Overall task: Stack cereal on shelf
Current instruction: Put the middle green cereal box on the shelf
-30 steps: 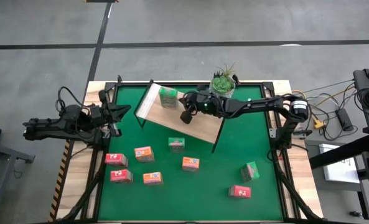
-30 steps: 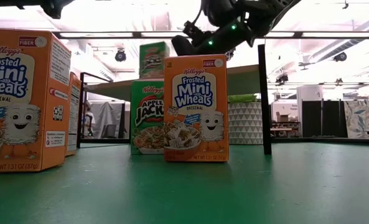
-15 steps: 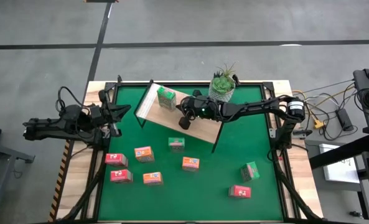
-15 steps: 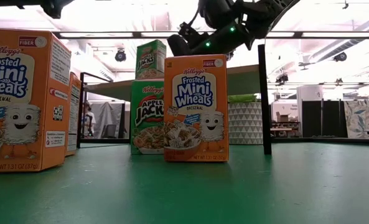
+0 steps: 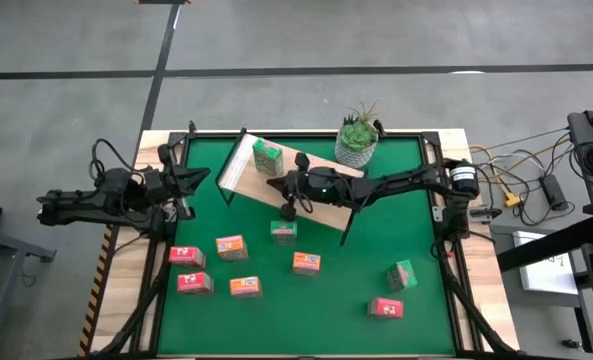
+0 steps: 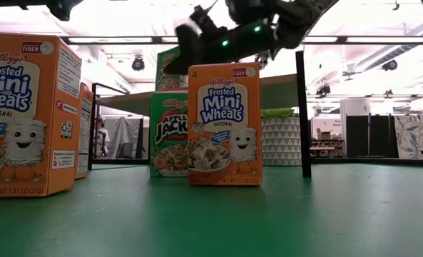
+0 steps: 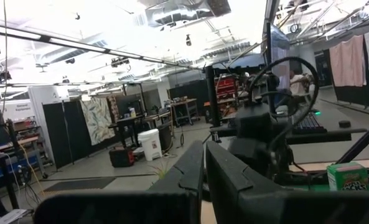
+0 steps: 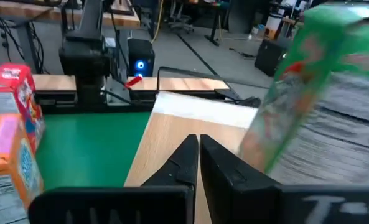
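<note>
The shelf [image 5: 321, 203], a light-wood board on thin black legs, stands slanted over the green mat [image 5: 416, 230]. One green cereal box [image 5: 267, 157] stands on its far left part. My right gripper [image 5: 287, 211] hovers shut over the shelf's near edge, beside that box [image 8: 308, 87], touching nothing. Several more cereal boxes stand on the mat, among them a green one [image 5: 284, 232], an orange one [image 5: 307, 263] and a pink one [image 5: 187, 257]. My left gripper [image 5: 204, 178] waits shut at the left edge.
A potted plant [image 5: 357, 135] stands at the far edge behind the shelf. A green box [image 5: 403, 275] and a pink box [image 5: 386, 308] sit at the near right. In the low view, orange boxes [image 6: 224, 125] [image 6: 29, 114] stand close to the camera.
My right gripper, shut throughout, has drawn back from the green box on the shelf toward the table's near edge and slightly left, levelling out. In the low view that box stood tilted a second ago and then upright.
</note>
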You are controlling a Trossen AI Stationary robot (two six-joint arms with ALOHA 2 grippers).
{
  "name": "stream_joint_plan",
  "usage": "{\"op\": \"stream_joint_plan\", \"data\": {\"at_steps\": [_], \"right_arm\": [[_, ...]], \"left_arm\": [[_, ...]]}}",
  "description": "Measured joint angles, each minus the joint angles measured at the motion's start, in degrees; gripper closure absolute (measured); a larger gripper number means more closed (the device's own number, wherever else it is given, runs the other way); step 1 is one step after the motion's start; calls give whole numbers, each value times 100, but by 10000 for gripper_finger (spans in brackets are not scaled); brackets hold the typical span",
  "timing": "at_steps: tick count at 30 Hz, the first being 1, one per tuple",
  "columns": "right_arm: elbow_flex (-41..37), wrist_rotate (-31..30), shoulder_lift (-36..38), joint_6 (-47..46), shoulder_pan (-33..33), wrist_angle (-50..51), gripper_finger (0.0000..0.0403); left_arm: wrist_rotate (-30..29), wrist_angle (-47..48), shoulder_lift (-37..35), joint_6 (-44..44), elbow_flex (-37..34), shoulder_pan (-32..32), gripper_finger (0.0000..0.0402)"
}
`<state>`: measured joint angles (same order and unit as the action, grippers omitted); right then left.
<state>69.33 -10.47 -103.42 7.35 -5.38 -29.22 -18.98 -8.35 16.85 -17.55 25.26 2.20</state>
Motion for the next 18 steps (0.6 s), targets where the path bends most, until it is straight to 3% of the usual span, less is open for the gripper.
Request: {"op": "stream_joint_plan", "data": {"at_steps": [4,9,18], "right_arm": [[540,-144,-482,179,14,231,394],[1350,-1213,-917,383,27,1149,394],[1857,-1445,-1189,411,14,1571,394]], "left_arm": [[1,-7,28,-8,2,0,401],[1,-18,50,-1,2,0,401],[1,-12,47,1,2,0,401]]}}
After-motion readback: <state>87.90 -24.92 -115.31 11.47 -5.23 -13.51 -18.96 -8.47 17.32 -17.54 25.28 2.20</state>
